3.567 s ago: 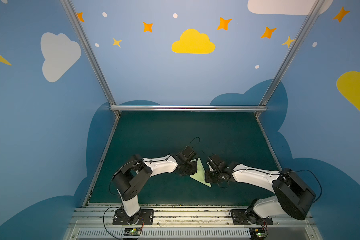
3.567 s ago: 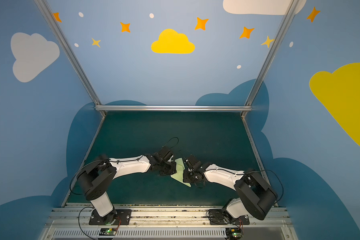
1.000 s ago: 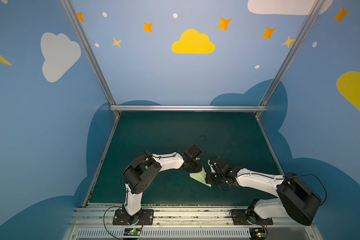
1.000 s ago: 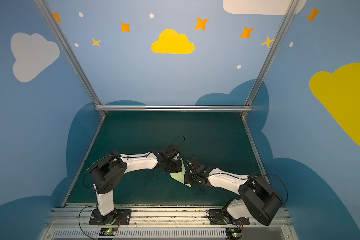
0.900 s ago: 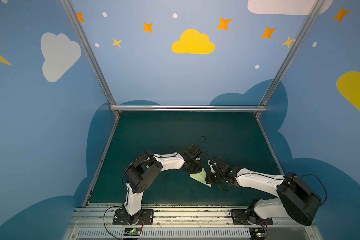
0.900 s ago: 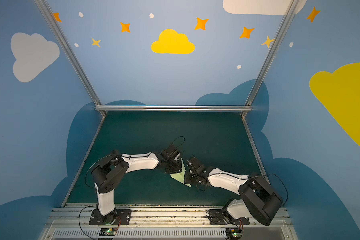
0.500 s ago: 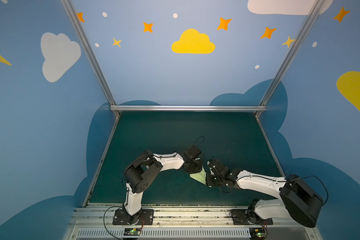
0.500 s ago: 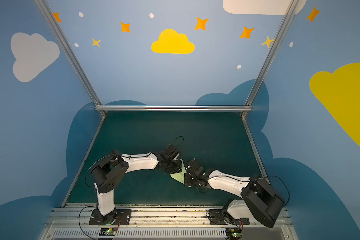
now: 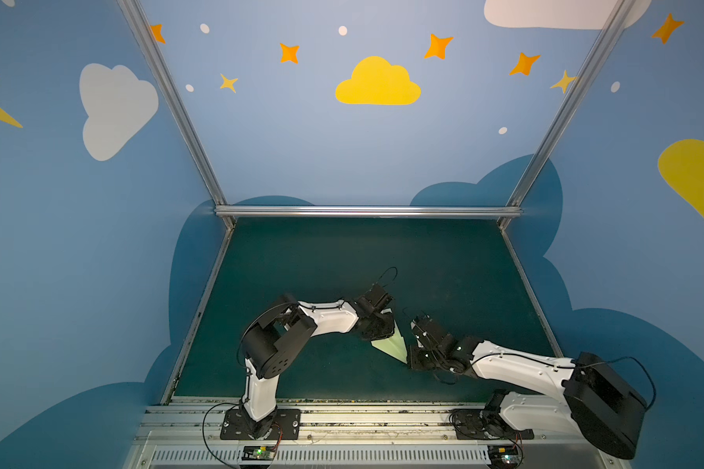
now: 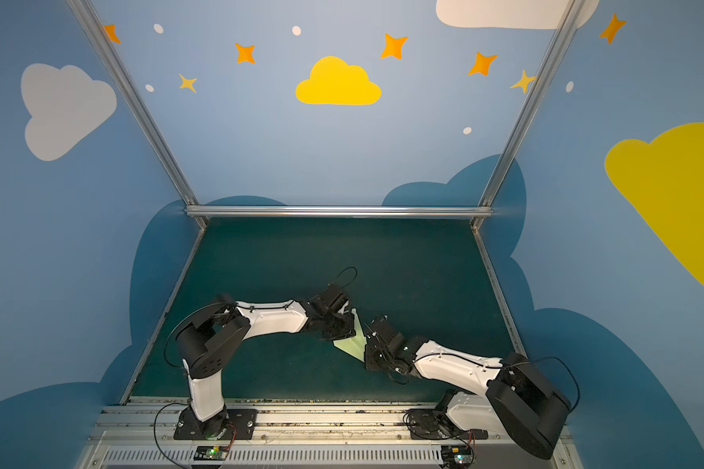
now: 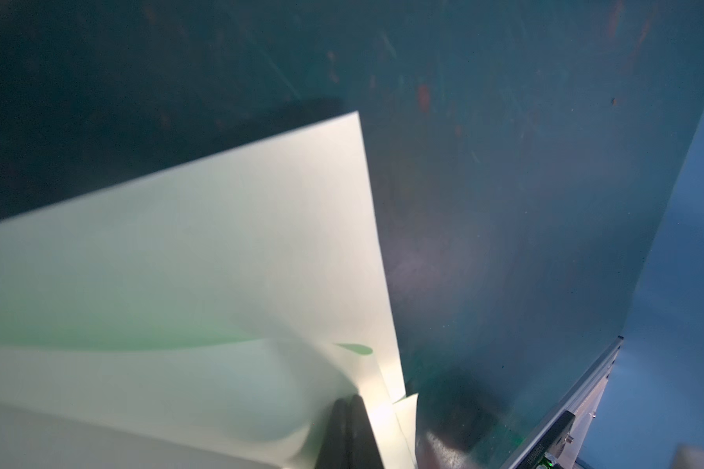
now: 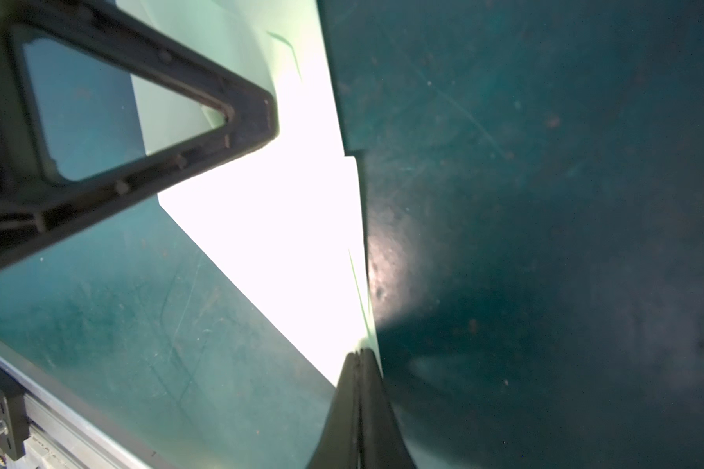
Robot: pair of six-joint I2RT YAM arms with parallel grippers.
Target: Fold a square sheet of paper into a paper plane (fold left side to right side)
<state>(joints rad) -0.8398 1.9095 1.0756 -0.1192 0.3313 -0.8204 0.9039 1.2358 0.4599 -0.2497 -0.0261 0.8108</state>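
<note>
The paper plane [image 9: 392, 345] [image 10: 351, 344] is a pale green, narrow pointed fold lying on the dark green mat between my two grippers. My left gripper [image 9: 386, 331] [image 11: 348, 400] is shut, its tips resting on the wide end, where a paper layer curls up beside them. The same paper [image 11: 220, 251] fills much of the left wrist view. My right gripper [image 9: 409, 357] [image 12: 358, 354] is shut, with its tips at the narrow pointed end of the paper [image 12: 285, 227]. One left finger [image 12: 236, 134] shows there, lying over the paper's far part.
The green mat [image 9: 342, 260] is bounded by a metal rail at the back [image 9: 366, 211], side rails and the front base rail [image 9: 342, 410] where both arms are mounted. Blue painted walls enclose three sides.
Over the last second my right gripper slid a little toward the front along the paper's pointed end. My left gripper stayed nearly still on the wide end. Both stayed shut.
</note>
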